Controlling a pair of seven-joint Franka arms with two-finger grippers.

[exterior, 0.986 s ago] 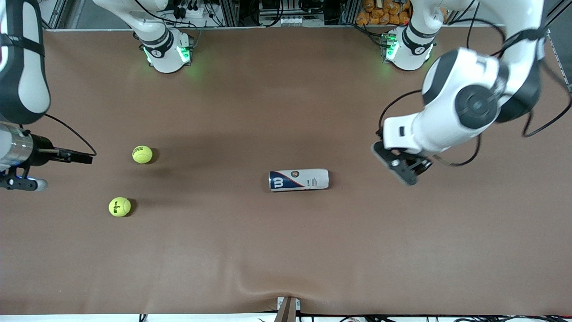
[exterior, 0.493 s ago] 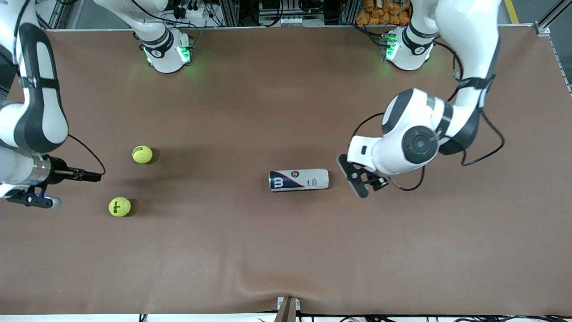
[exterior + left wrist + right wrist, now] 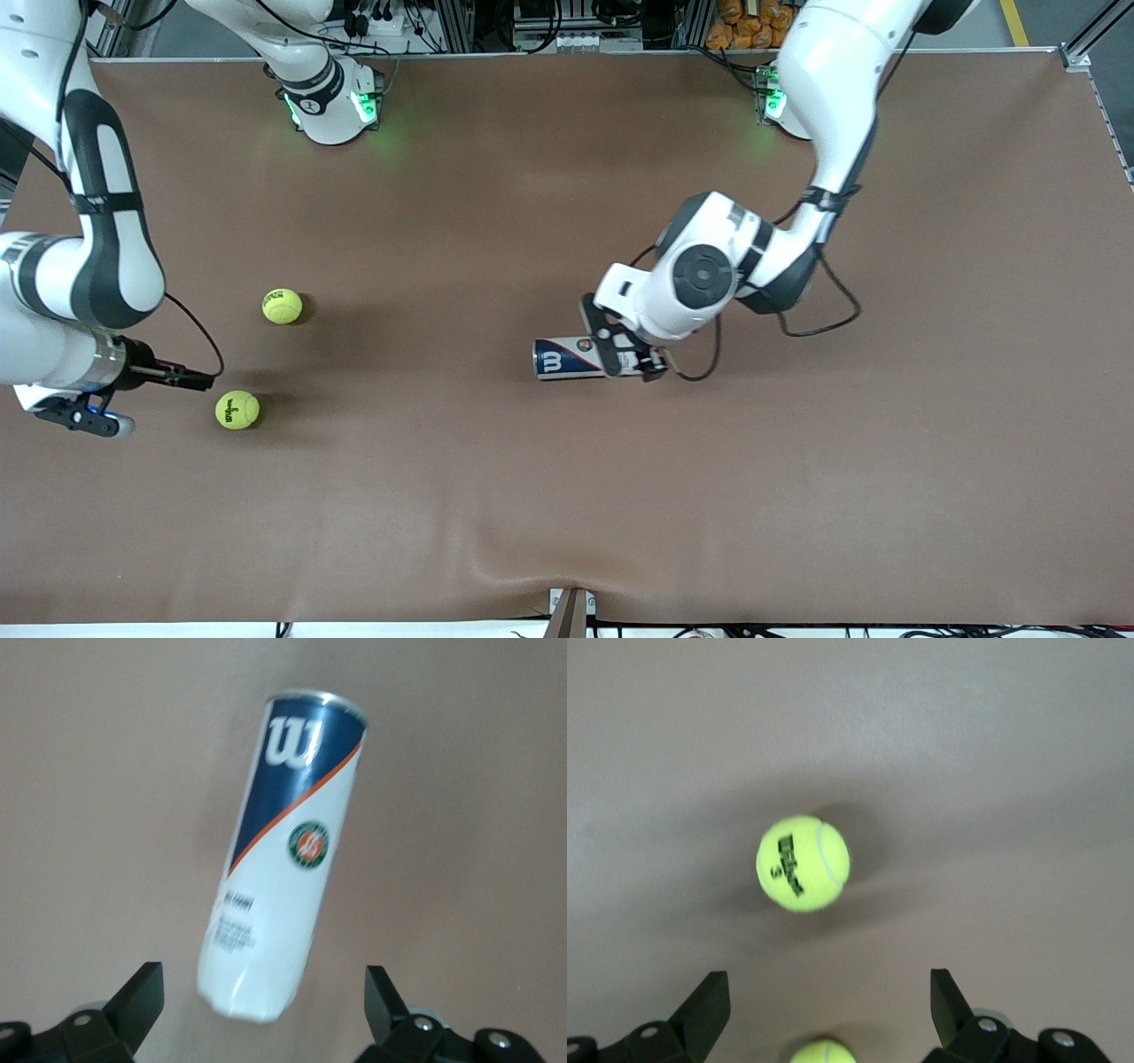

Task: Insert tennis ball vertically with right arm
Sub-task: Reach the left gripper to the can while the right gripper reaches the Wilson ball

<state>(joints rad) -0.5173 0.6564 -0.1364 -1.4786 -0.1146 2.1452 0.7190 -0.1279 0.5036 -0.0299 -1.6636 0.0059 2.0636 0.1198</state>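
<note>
Nearest us, our right hand (image 3: 205, 383) hangs open over the brown tabletop (image 3: 567, 496) just beside one tennis ball (image 3: 237, 410). Our left hand (image 3: 625, 347) hovers open over the toppled Wilson ball can (image 3: 567, 358). Farther off lies a second tennis ball (image 3: 282, 306).

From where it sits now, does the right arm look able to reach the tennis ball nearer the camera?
Probably yes. The right tool hangs open beside that tennis ball, with only bare table between them and nothing in the way.
</note>
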